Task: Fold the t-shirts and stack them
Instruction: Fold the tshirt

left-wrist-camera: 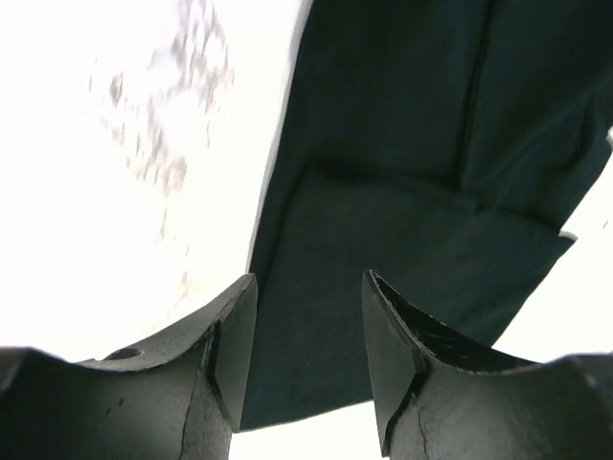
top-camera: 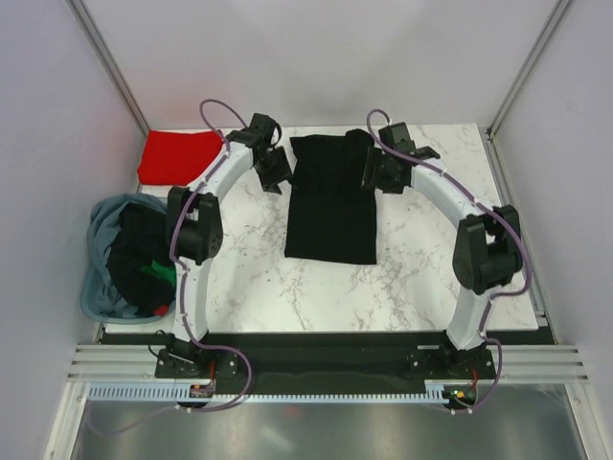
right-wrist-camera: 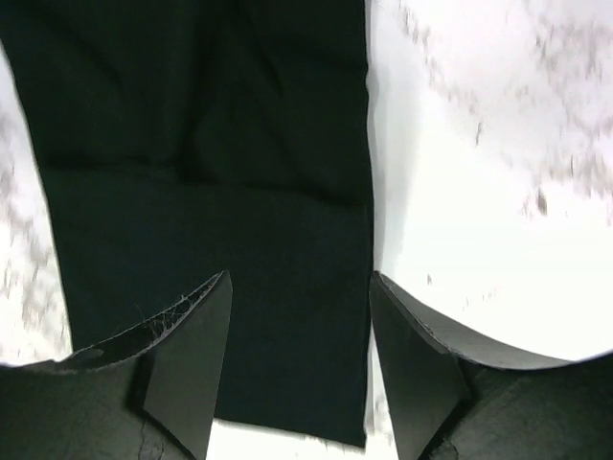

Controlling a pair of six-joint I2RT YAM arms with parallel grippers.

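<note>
Black shirt (top-camera: 330, 206) lies flat on the marble counter (top-camera: 249, 278), folded into a long narrow rectangle that runs from the far edge toward the middle, with some cloth bunched at its far end. Both arms curve in toward that far end, one on each side. The left arm (top-camera: 206, 220) ends just beside the shirt's far left edge, and its jaws stand apart with nothing between them. In the left wrist view the cloth shows through the gap, the shirt's edge passes behind one finger (left-wrist-camera: 225, 355), and bare counter lies beyond it. The right arm (top-camera: 479, 240) ends over the shirt's far right edge, its jaws likewise apart and holding nothing. In the right wrist view black cloth fills the gap between the fingers, a fold line crosses it, and the shirt's side edge lines up with the inner face of one finger (right-wrist-camera: 412, 374). A red shirt (top-camera: 177, 156) sits flat at the far left corner of the counter, well apart from the black one. Off the counter's left edge stands a grey-blue tub (top-camera: 96, 287) heaped with black cloth (top-camera: 139, 249) and green cloth (top-camera: 163, 273)
</note>
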